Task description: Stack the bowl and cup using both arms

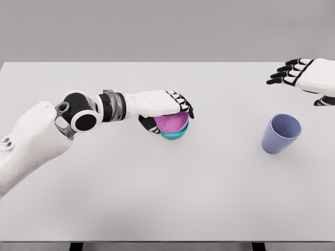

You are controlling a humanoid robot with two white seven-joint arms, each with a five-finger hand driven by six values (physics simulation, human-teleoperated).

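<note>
A pink bowl sits nested in a teal bowl near the middle of the white table. My left hand is shut on the pink bowl, fingers over its far rim and thumb at its near left side. A lavender-blue cup stands upright at the right of the table. My right hand hovers above and behind the cup, well apart from it, with its fingers spread and nothing in them.
The table's front edge runs along the bottom of the view. A grey wall lies behind the table's far edge.
</note>
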